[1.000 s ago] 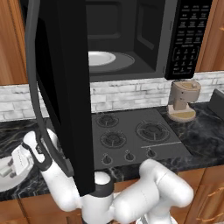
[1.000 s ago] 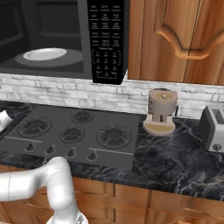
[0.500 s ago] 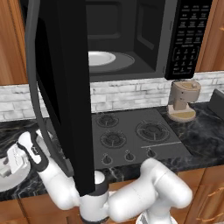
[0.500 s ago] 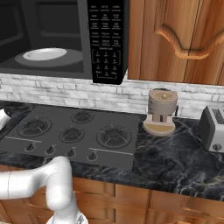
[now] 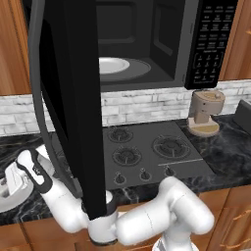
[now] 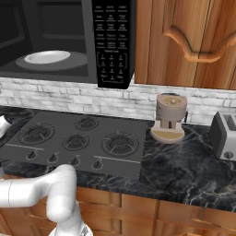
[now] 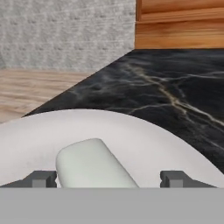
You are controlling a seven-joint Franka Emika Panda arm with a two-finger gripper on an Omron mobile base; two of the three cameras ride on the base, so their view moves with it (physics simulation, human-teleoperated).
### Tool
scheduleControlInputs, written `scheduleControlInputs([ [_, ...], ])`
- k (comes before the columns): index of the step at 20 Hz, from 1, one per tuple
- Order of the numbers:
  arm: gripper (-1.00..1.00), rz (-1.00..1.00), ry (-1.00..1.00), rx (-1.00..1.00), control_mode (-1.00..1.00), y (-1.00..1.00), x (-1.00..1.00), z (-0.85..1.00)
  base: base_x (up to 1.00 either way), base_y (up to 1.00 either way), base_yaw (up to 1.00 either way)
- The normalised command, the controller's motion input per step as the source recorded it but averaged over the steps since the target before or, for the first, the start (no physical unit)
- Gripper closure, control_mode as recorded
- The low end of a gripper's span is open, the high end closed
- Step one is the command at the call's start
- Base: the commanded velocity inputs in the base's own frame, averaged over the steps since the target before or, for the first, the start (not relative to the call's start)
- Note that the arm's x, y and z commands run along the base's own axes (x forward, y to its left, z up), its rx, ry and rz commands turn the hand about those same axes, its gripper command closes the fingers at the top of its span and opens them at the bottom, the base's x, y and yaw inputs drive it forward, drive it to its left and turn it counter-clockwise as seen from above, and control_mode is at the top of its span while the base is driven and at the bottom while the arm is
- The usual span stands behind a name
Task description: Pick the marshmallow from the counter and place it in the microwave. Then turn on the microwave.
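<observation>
In the hand view the marshmallow (image 7: 92,164), a small off-white block, lies on a round white plate (image 7: 144,144) on the black veined counter (image 7: 166,96). My gripper (image 7: 107,179) is open and low over the plate, with one dark fingertip on each side of the marshmallow. The left tip is close to it and the right tip stands well apart. From the left base view the hand (image 5: 22,174) hangs over the plate (image 5: 10,198) at the far left. The microwave (image 5: 147,44) stands open above the stove, its door (image 5: 73,98) swung out and a white plate on its dark turntable.
A dark stovetop (image 5: 147,152) lies below the microwave. On the counter to the right stand a beige grinder-like appliance (image 6: 169,117) and a toaster (image 6: 224,136). The open door hangs between the hand and the stove. Wooden cabinets (image 6: 193,41) flank the microwave.
The hand has crept slightly left and down toward the plate. The microwave and the things on the counter stand as before.
</observation>
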Motion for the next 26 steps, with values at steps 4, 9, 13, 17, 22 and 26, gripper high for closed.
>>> scheduleControlInputs([
  [4,-1.00,0.00,0.00,0.00,-1.00,0.16,0.10,-0.32,0.00,0.00,0.00],
  [9,1.00,0.00,0.00,0.00,-1.00,0.20,0.00,-0.25,0.00,0.00,0.00],
  [13,1.00,0.00,-0.11,0.00,-1.00,-0.03,-0.06,-0.01,0.00,0.00,0.00],
  [17,1.00,0.00,-0.11,0.00,-1.00,-0.27,-0.08,0.00,0.00,0.00,0.00],
  [22,1.00,0.00,-0.06,0.01,-1.00,-0.60,-0.32,0.01,0.00,0.00,0.00],
  [26,1.00,0.00,-0.01,0.09,-1.00,-0.76,-0.54,0.20,0.00,0.00,0.00],
])
